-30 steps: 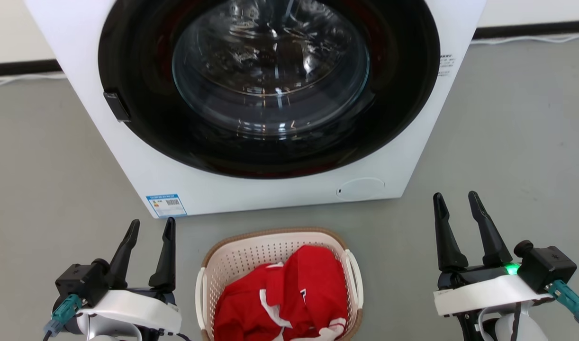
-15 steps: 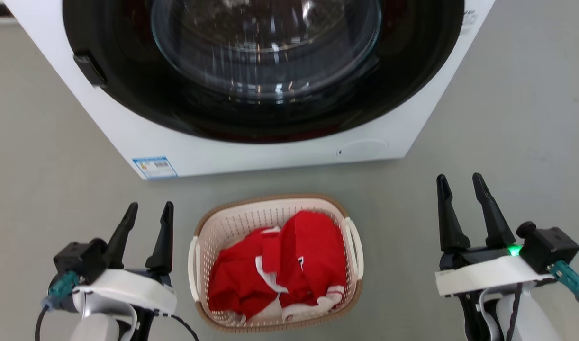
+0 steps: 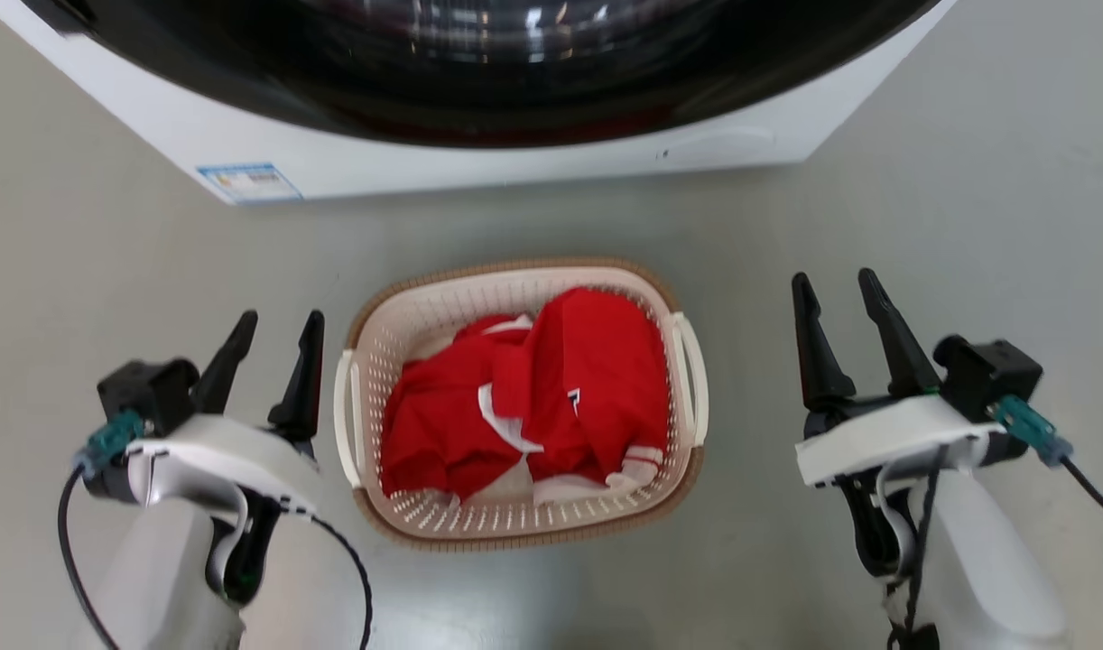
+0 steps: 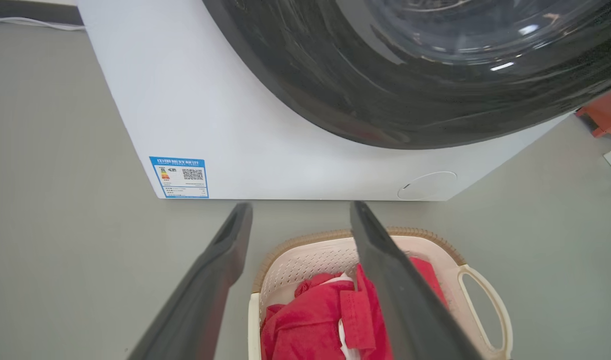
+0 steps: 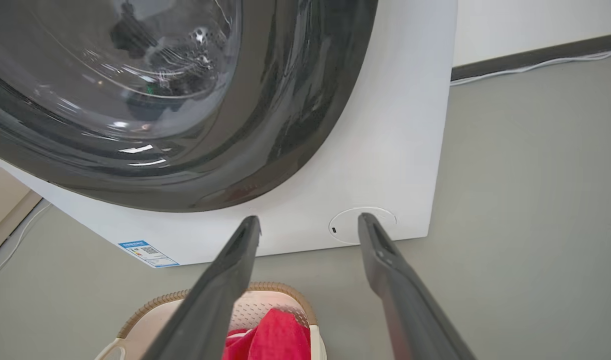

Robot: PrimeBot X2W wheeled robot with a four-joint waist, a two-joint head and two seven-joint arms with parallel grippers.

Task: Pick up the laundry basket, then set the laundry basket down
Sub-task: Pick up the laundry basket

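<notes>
The laundry basket [image 3: 515, 522] is cream-white and perforated, with a brown rim and white loop handles, and it stands on the grey floor in front of the washing machine. Red and white clothes [image 3: 551, 397] fill it. My left gripper [image 3: 276, 318] hangs open just left of the basket's left handle [image 3: 344, 415], not touching it. My right gripper [image 3: 833, 278] is open further off to the right of the right handle [image 3: 691, 370]. In the left wrist view the basket [image 4: 305, 255] lies below the open left gripper [image 4: 300, 207]; in the right wrist view the basket's rim [image 5: 150, 305] shows under the open right gripper [image 5: 309, 220].
The white washing machine [image 3: 479, 167], with its dark round door [image 5: 150, 100] shut, stands right behind the basket. Bare grey floor [image 3: 967, 181] lies on both sides. A cable and dark skirting [image 5: 525, 60] run along the far wall.
The head camera has tilted down, so the basket and machine sit higher in view. Both grippers stay open beside the basket.
</notes>
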